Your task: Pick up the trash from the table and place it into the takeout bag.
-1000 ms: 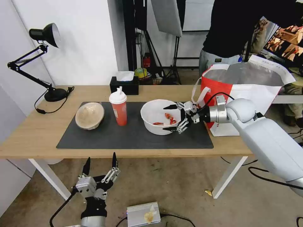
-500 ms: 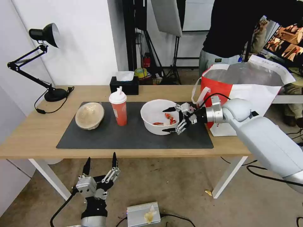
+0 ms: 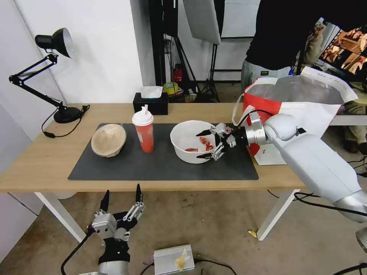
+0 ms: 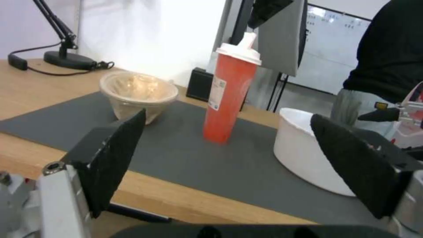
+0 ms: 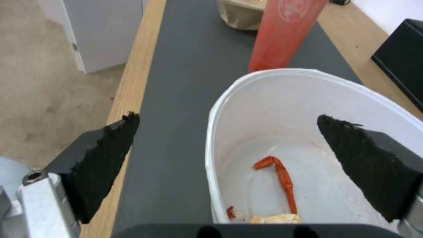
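While the right tool (image 3: 207,144) reaches in from the bag side, its two black fingers (image 5: 105,158) stand wide apart, straddling the near wall of the white bowl (image 3: 190,141): one finger sits over the inside, the other outside over the grey mat (image 3: 160,164). Neither finger can be seen pressing on the rim. Red food scraps (image 5: 282,177) lie on the floor of the bowl, with a pale bit beside them.

The bowl stands on the mat, toward the end nearest the bag (image 3: 302,110). Well to the other side of the bowl stands the red cup (image 3: 143,130), upright with its white lid on, and beyond the cup, farther from the bowl, the beige pulp bowl (image 3: 108,139) rests near the mat's far end. All three pieces of trash sit on the mat, apart from one another. The mat lies on the wooden desk (image 3: 42,160).

The bag stands open at the desk's end, just past the mat from the bowl, its silver lining showing and a white handle hanging toward the bowl. A black tissue box (image 3: 150,102) sits behind the cup at the desk's back edge, and a black lamp (image 3: 57,76) stands at the desk's far corner from the bowl.

The left tool (image 3: 121,198) is held higher than the desk top, just short of the desk's front edge, over the floor, in front of the pulp bowl, its fingers spread apart and holding nothing.
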Robot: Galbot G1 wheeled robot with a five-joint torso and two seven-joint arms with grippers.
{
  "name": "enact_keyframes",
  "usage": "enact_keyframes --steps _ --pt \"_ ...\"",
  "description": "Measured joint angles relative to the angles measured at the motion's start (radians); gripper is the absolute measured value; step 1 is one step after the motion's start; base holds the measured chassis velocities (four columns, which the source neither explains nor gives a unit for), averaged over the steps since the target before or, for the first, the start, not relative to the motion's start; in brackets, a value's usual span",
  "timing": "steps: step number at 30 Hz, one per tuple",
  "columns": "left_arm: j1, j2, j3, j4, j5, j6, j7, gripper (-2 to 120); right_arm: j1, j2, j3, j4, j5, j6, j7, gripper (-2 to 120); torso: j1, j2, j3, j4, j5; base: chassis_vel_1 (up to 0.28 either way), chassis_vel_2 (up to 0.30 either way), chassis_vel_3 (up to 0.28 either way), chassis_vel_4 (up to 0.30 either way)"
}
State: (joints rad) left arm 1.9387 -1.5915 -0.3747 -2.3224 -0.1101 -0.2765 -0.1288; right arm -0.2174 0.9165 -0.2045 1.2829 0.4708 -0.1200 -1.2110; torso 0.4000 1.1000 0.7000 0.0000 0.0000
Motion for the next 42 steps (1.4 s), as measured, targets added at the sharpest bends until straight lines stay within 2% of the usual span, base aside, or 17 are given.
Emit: enact_keyframes --steps 42 --pt "0.004 -0.001 0.002 -0.006 0.000 -0.001 -0.001 100 0.025 0.055 -0.025 -0.099 -0.077 0.002 -0.051 100 0.000 0.000 0.000 0.0000 0.0000 0.000 0.000 0.000 0.000"
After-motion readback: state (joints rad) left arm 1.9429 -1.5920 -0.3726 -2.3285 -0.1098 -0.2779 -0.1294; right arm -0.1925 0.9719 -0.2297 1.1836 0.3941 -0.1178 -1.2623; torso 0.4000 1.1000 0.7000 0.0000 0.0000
